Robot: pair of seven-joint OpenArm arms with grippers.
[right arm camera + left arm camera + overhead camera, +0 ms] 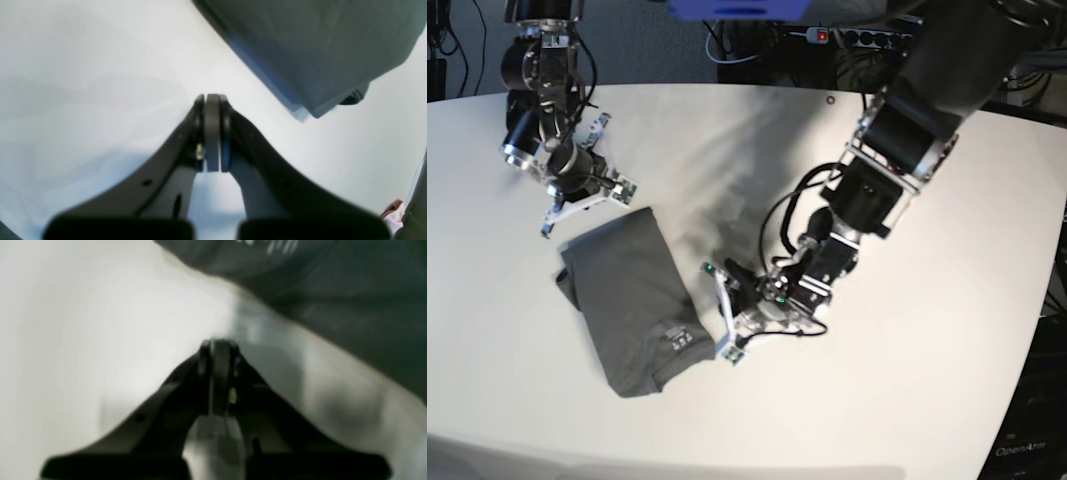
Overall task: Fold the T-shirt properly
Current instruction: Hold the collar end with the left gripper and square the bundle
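The T-shirt [627, 305] is laid folded on the table [927, 380]. The left gripper [724, 312] and right gripper [577, 205] are both closed, with nothing held.

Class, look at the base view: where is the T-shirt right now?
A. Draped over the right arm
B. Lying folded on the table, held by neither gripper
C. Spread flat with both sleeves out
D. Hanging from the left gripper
B: the T-shirt lies as a folded bundle on the table, with both sets of jaws shut beside it and empty.
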